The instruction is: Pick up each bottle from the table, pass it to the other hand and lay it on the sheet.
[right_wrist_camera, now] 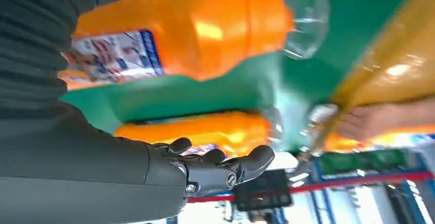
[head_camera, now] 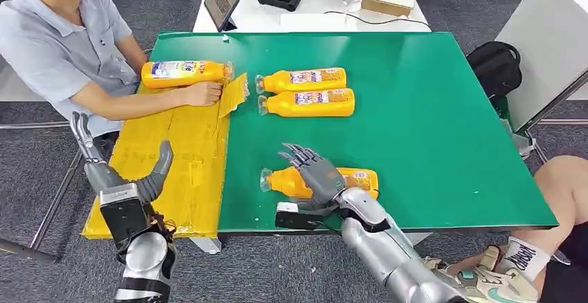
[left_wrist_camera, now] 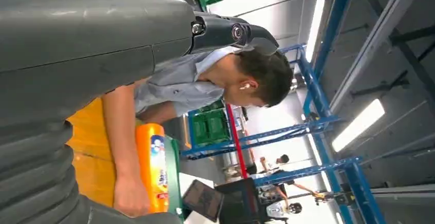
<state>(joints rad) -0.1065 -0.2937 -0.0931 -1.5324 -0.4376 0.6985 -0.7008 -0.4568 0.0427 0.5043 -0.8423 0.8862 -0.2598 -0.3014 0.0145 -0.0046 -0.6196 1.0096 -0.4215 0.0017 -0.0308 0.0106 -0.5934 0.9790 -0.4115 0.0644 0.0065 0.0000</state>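
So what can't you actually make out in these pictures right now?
- Head view: the right robot hand covers the middle of the nearest bottle, so contact cannot be told.
- Right wrist view: the bottle labels are blurred and unreadable.
- Left wrist view: the left robot hand hides much of the yellow sheet.
- Head view: the tablet screen is too small to read.

Four orange bottles, all on their sides: nearest bottle [head_camera: 350, 180] on green counter [head_camera: 430, 123] near its front edge, pair [head_camera: 305, 80] [head_camera: 310, 102] lying parallel mid-counter (clear caps toward sheet), fourth bottle [head_camera: 182, 73] on far end of yellow sheet [head_camera: 173, 171].
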